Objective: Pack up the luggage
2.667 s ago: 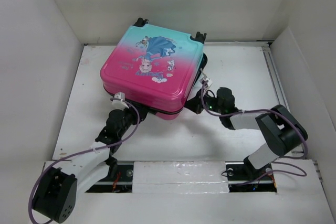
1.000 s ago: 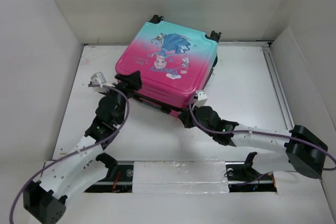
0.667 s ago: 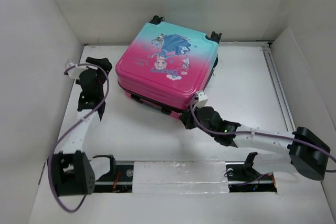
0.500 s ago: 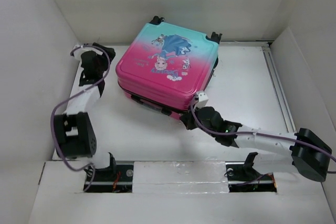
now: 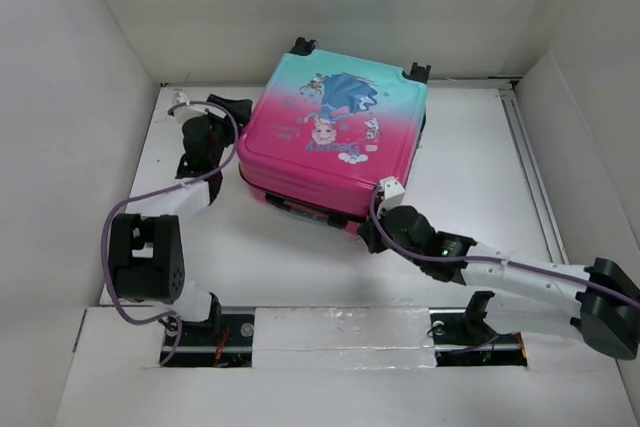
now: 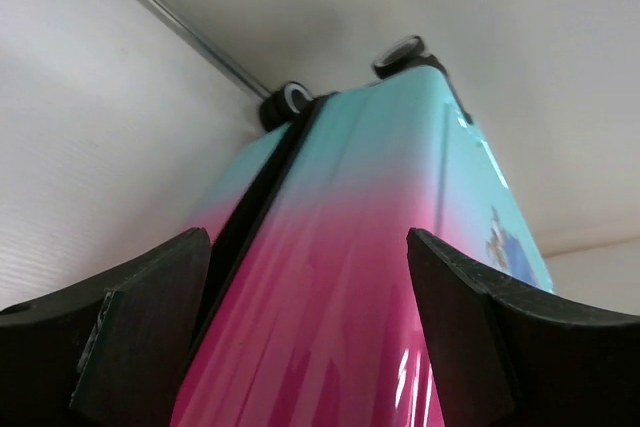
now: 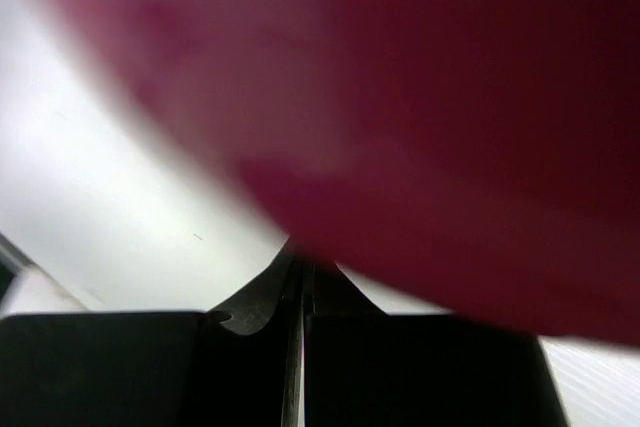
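A: Both flanks covered. The luggage [image 5: 335,142] is closed, far-centre; left gripper [image 5: 230,119] spread wide at its left side, right gripper [image 5: 374,234] pinched together at the near-right corner.
B: I'd push low, evenly, or it likely spins.

The top view looks steeply down from high above the near edge onto the whole tabletop [image 5: 470,147]. Both wrist views sit low, pressed close to the luggage [image 5: 335,137], which all three share.

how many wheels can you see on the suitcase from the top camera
2 black wheels, both on the pink-to-teal hard-shell suitcase's far edge: one left, one right. Others may be hidden beneath.
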`<state>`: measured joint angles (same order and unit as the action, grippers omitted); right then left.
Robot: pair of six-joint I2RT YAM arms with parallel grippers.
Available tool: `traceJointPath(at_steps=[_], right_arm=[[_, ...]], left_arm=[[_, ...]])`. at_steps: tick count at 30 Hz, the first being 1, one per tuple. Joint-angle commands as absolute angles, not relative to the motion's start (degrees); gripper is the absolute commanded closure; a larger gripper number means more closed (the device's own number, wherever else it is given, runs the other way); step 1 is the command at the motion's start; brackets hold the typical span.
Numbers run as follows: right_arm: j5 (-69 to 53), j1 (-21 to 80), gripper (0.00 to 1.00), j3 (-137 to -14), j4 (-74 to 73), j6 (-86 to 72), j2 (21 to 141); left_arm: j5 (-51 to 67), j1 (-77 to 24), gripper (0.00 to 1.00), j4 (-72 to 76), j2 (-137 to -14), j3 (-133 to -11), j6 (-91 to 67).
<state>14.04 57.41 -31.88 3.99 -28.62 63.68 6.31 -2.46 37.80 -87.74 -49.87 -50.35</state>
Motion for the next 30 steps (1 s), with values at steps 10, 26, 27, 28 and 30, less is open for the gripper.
traceJointPath(at_steps=[10,26,27,28,30], right_arm=[[1.1,40.8,1.0,-34.8,-5.1,-24.3,51.5],[-7.4,51.0,1.0,-24.9,6.2,-27.4,53.6],[-7.4,51.0,1.0,-24.9,5.6,-27.4,53.6],[-7.4,50.2,1.0,-24.9,5.6,-27.4,53.6],[-8.6,49.4,1.0,-25.5,5.1,-26.9,53.6]], left_arm=[[-9.6,-39.5,0.26,45.9,-78.0,-27.2,-64.7],[-17.3,-27.8,0.07,31.7,-58.5,-32.3,-57.3],[-14.4,-24.4,0.07,32.5,-59.6,-33.5,-57.3],[-11.7,-21.4,0.07,33.1,-61.4,-35.1,-56.0],[-5.9,-16.4,0.05,33.7,-69.7,-43.2,-53.4]])
